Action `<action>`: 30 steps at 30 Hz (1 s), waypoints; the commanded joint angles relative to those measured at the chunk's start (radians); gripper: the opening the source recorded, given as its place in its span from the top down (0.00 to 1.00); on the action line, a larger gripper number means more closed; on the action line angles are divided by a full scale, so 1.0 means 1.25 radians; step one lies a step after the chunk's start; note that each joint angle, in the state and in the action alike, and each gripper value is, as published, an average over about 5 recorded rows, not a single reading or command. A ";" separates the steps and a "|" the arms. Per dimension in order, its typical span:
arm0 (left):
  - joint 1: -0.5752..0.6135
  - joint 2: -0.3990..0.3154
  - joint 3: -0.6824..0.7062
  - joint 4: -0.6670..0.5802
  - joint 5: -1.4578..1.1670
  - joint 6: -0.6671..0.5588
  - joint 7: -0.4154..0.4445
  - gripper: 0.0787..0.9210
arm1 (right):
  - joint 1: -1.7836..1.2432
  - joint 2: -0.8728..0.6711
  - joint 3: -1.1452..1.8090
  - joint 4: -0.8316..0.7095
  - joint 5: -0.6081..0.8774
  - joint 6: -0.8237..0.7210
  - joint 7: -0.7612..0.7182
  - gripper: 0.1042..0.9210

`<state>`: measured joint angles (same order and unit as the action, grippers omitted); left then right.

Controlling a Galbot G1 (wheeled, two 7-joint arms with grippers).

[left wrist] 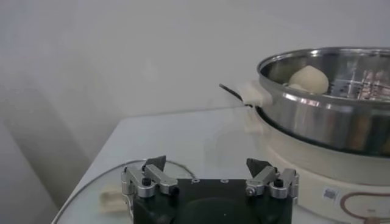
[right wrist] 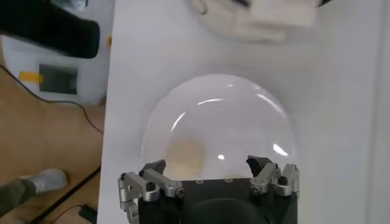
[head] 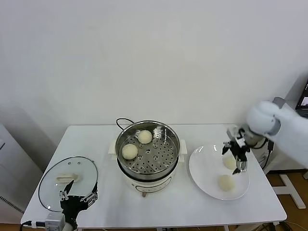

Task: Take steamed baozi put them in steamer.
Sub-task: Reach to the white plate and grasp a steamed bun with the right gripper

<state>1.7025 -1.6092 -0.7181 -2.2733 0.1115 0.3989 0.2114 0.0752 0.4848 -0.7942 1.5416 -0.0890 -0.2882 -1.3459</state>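
Readable text: we find none anywhere.
Steamer (left wrist: 329, 122) base: we see a small pale sticker at about 5 o'clock in the left wrist view; its print is too small for us to read.

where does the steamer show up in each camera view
Head: steamer mid-table, two baozi inside.
Left wrist: steamer behind the left gripper, one baozi showing.
Right wrist: part of its base at the top edge, beyond the plate.
Shared landmark: white table.
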 commanded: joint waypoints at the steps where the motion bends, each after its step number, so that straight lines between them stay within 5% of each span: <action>1: 0.006 -0.010 0.000 0.007 0.000 0.002 0.001 0.12 | -0.238 0.023 0.185 -0.065 -0.131 0.037 0.017 0.12; 30: -0.016 0.006 -0.008 0.043 -0.011 0.011 0.005 0.12 | -0.326 0.114 0.276 -0.149 -0.185 0.033 0.064 0.12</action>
<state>1.6821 -1.6091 -0.7280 -2.2229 0.1009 0.4118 0.2169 -0.2997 0.6126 -0.4756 1.3739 -0.2982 -0.2514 -1.2757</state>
